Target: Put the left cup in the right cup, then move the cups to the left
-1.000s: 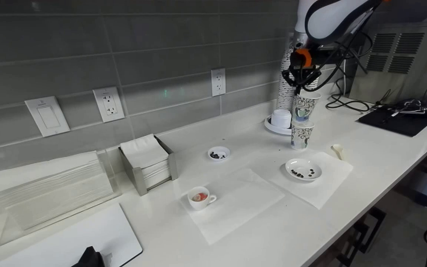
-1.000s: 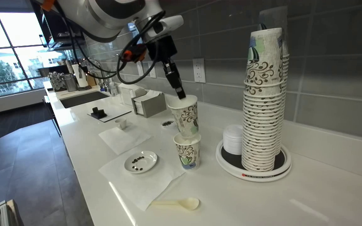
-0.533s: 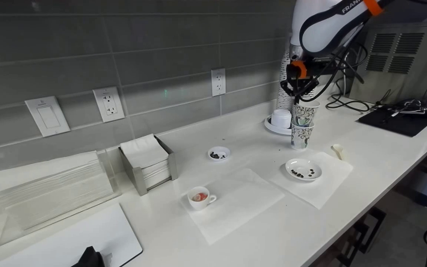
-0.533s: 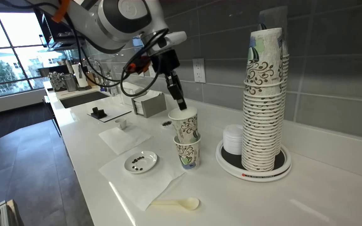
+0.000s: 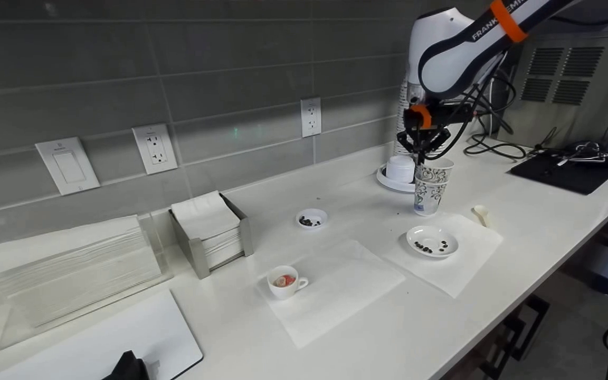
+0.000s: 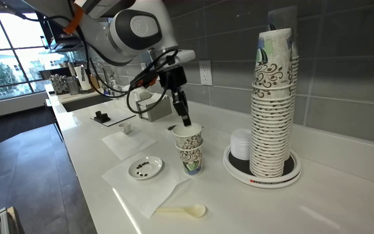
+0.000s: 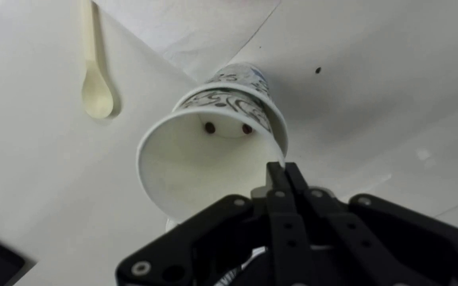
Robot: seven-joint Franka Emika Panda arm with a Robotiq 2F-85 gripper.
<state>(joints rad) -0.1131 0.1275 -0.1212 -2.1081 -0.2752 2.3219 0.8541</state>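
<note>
The left cup (image 6: 188, 140), white with dark swirls, sits partway down inside the right cup (image 6: 192, 160), which stands on the counter. Its upper wall and rim show above the right cup's rim in both exterior views. My gripper (image 7: 284, 165) is shut on the rim of the left cup, one finger (image 7: 273, 171) inside the wall and one outside. Looking down into the left cup (image 7: 189, 167), I see two dark beans (image 7: 210, 127) at its bottom. The right cup (image 7: 249, 74) is mostly hidden behind it there.
A round tray (image 6: 261, 186) with tall cup stacks (image 6: 271, 130) and lids (image 6: 240, 144) stands nearby. A saucer with beans (image 5: 433, 241) lies on paper, beside a spoon (image 5: 482, 215). Farther along are a small bean dish (image 5: 312, 217), a white mug (image 5: 284, 282) and a napkin holder (image 5: 211, 232).
My gripper has come down with the left cup, which has sunk from the right cup's mouth deeper into it. The right cup has shifted slightly on the counter.
</note>
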